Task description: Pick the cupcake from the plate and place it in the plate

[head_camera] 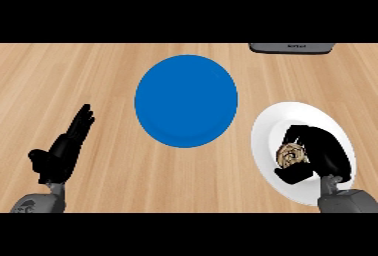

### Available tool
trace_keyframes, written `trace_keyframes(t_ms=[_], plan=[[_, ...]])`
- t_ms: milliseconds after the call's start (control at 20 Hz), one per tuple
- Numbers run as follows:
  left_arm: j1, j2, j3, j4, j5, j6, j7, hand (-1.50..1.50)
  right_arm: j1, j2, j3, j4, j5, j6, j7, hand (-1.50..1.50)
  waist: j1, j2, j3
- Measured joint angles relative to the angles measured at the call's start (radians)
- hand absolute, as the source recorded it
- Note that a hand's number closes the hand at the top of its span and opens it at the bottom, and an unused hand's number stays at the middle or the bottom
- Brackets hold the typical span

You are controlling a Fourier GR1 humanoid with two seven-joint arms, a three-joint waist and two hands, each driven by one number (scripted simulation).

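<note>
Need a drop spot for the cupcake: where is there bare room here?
The blue plate is bare all over. Bare counter also lies between it and the open left robot hand, and below it in the view. Crowded: the white plate, where the right robot hand curls round the cupcake.

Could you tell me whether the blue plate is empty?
Empty: the blue plate is bare; the cupcake is at the white plate, the right hand curled round it.
</note>
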Motion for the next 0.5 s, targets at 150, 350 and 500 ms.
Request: trace_keyframes(t_ms=[150,350,500], plan=[[-0.002,-0.001,0.001,0.003,0.001,-0.004,0.0,0.0,-0.077,-0.107,-0.051,0.063,-0.062,0.02,-0.207,1.5,0.006,0.002,0.002],[-0.017,-0.01,0.002,0.013,-0.006,0.003,0.003,0.0,-0.157,-0.196,-0.118,0.177,-0.137,0.023,-0.46,1.5,-0.004,0.0,0.001],[-0.025,-0.012,0.01,0.039,-0.013,-0.001,-0.014,0.0,-0.212,-0.243,-0.16,0.242,-0.171,0.031,-0.596,1.5,-0.012,-0.002,0.0]])
